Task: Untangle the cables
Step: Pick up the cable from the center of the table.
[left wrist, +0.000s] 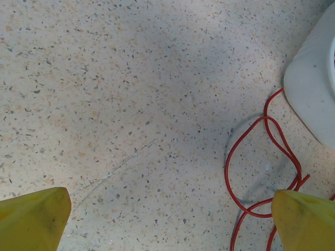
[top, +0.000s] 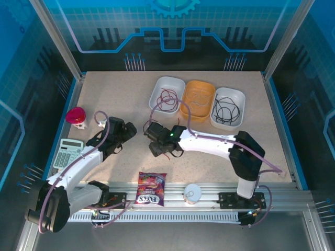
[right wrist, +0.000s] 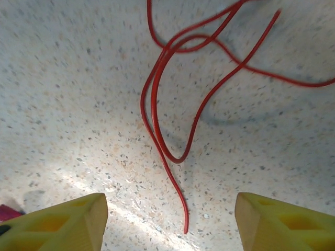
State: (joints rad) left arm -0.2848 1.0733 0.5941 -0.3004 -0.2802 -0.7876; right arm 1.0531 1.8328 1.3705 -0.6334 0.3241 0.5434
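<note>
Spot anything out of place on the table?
One red cable sprawls in loops on the table beside the white tray, not inside one like the black cable. Nothing looks spilled or damaged.

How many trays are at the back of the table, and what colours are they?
White trays: 2
Orange tray: 1
Total: 3

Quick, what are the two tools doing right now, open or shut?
Left tool: open, holding nothing.
Right tool: open, holding nothing.
</note>
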